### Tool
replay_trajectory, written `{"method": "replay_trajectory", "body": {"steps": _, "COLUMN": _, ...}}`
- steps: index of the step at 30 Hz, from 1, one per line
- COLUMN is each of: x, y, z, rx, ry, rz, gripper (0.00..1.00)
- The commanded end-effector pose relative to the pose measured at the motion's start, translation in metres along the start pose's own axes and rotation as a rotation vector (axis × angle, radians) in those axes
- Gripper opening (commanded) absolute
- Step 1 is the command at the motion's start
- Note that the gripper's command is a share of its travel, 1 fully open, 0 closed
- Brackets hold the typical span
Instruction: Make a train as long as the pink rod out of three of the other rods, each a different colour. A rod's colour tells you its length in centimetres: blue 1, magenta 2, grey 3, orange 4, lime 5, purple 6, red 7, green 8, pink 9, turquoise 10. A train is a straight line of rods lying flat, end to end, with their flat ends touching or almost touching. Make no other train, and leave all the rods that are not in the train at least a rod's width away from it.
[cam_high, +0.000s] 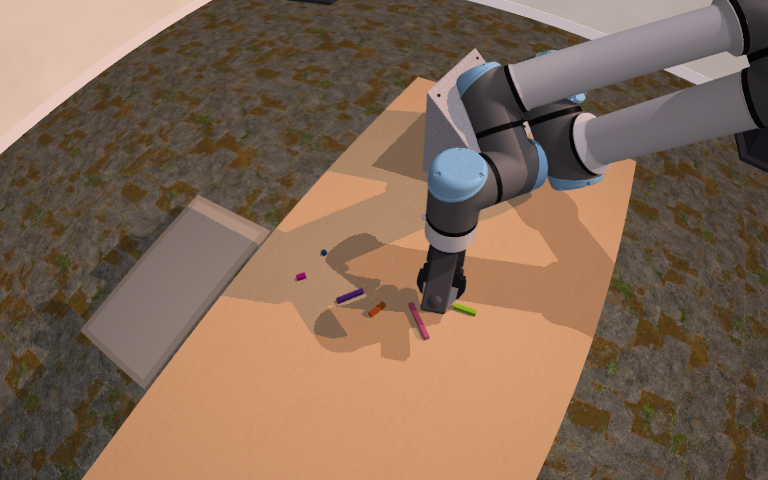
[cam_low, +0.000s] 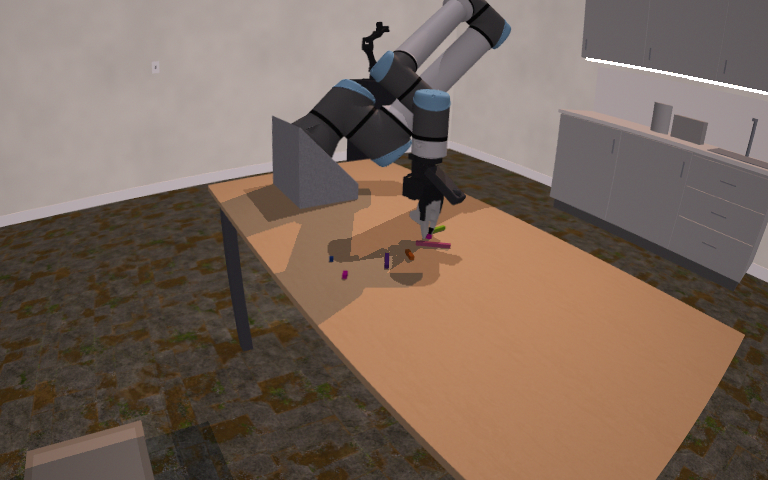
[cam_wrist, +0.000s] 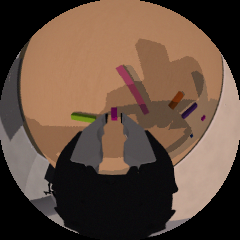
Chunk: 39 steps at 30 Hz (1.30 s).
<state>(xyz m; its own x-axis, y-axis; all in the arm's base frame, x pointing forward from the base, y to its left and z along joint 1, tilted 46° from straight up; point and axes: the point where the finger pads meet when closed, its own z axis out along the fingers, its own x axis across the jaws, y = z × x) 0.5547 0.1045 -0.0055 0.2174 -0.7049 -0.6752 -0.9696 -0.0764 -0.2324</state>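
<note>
My gripper (cam_high: 434, 309) (cam_low: 428, 233) (cam_wrist: 114, 113) points down, its fingers partly open. A magenta rod (cam_low: 428, 237) (cam_wrist: 114, 113) lies between or just under the tips, with gaps on both sides; the top view hides it. The lime rod (cam_high: 464, 309) (cam_low: 439, 228) (cam_wrist: 83, 117) lies beside one finger, apart and crosswise to that magenta rod. The pink rod (cam_high: 419, 321) (cam_low: 433, 244) (cam_wrist: 132, 90) lies on the other side. Farther off lie the orange rod (cam_high: 377, 309) (cam_low: 409, 254) (cam_wrist: 176, 100) and purple rod (cam_high: 350, 296) (cam_low: 386, 260) (cam_wrist: 189, 110), apart.
A second magenta rod (cam_high: 300, 276) (cam_low: 344, 274) (cam_wrist: 203, 118) and a blue rod (cam_high: 323, 252) (cam_low: 331, 258) (cam_wrist: 191, 135) lie nearer the table's long edge. The arm's angled mount (cam_high: 447, 127) (cam_low: 311, 169) stands on the table. A grey box (cam_high: 169, 288) is beside the table.
</note>
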Motion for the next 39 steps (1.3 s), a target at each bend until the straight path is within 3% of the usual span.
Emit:
{"method": "replay_trajectory", "body": {"steps": 1, "x": 0.0003, "y": -0.0005, "z": -0.0004, "rx": 0.001, "ry": 0.001, "rz": 0.000, "gripper": 0.14}}
{"method": "replay_trajectory", "body": {"steps": 28, "x": 0.0003, "y": -0.0005, "z": -0.0004, "rx": 0.001, "ry": 0.001, "rz": 0.000, "gripper": 0.14}}
{"method": "replay_trajectory", "body": {"steps": 29, "x": 0.0003, "y": -0.0005, "z": -0.0004, "rx": 0.001, "ry": 0.001, "rz": 0.000, "gripper": 0.00}}
{"method": "replay_trajectory", "body": {"steps": 39, "x": 0.0003, "y": -0.0005, "z": -0.0004, "rx": 0.001, "ry": 0.001, "rz": 0.000, "gripper": 0.00}}
